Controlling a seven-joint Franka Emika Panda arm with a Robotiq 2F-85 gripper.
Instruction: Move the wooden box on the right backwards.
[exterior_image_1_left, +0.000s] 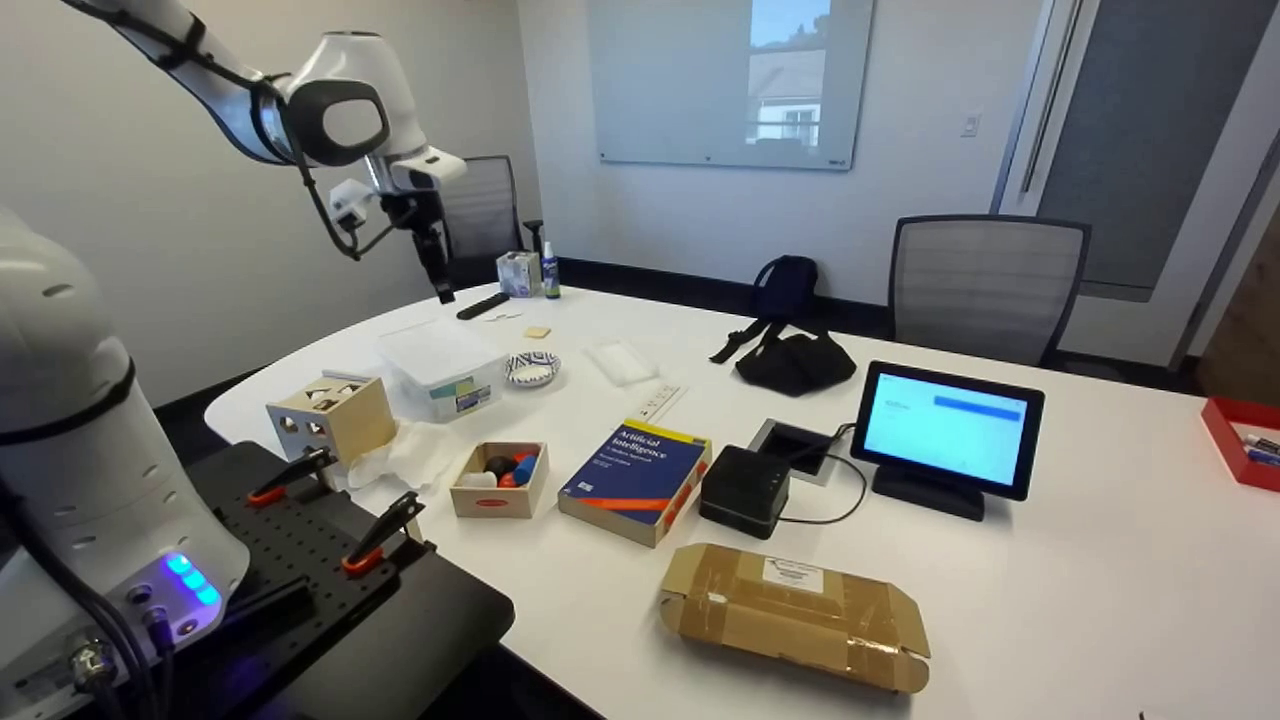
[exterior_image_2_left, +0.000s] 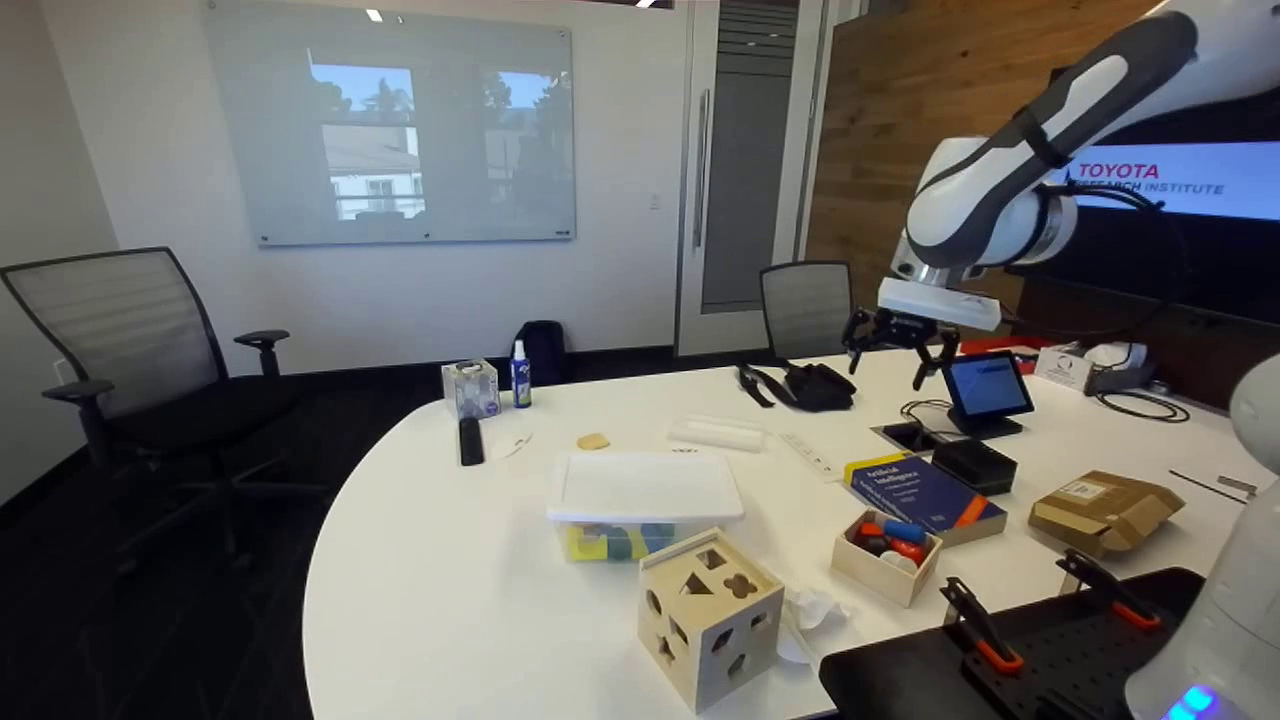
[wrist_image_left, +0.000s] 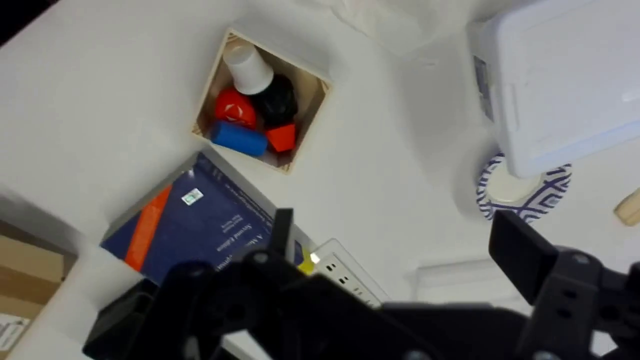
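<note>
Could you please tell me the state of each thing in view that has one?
Gripper: open, holding nothing
Small wooden box: open-topped, not empty
Book: closed, lying flat
Plastic tub: covered
Desk screen: lit
Wall screen: lit
Robot base lights: lit
Spray bottle: upright
Cardboard package: lying flat; whether sealed, unclear

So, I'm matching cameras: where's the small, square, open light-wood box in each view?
In an exterior view: light-wood box, left of centre, below middle.
In an exterior view: box, lower right.
In the wrist view: box, upper left.
Shared landmark: thick blue, yellow and orange book beside it.
</note>
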